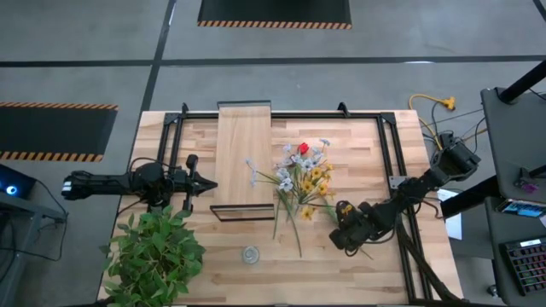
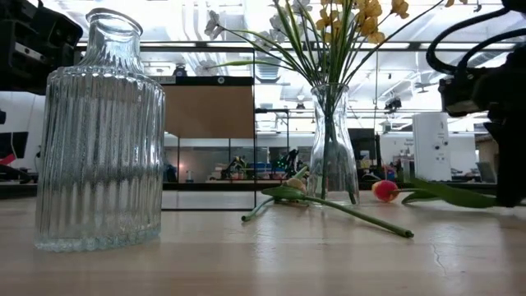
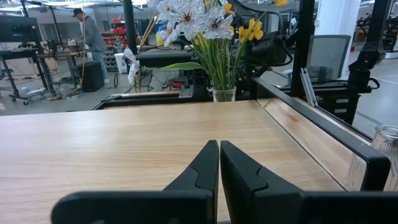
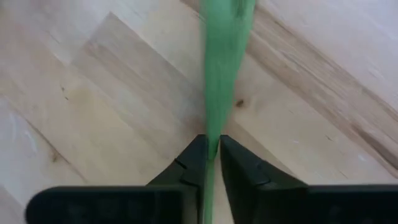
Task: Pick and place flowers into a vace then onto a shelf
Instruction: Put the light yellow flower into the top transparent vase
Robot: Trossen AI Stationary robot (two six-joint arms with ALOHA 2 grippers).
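Stem (image 4: 219, 74) of flower pinched between right gripper (image 4: 210, 146) jaws, low over table (image 4: 93, 93).

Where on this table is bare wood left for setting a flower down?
Free: the front strip between the empty glass bottle and the right gripper, and most of the shelf board. Crowded: around the flowers, with loose stems in front, and the leafy plant corner.

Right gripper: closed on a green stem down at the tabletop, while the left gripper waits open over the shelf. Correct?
One error: the left gripper is shut, not open; the left wrist view shows its fingers pressed together above the shelf. The rest holds: the right gripper pinches a green stem just above the tabletop, per the right wrist view.
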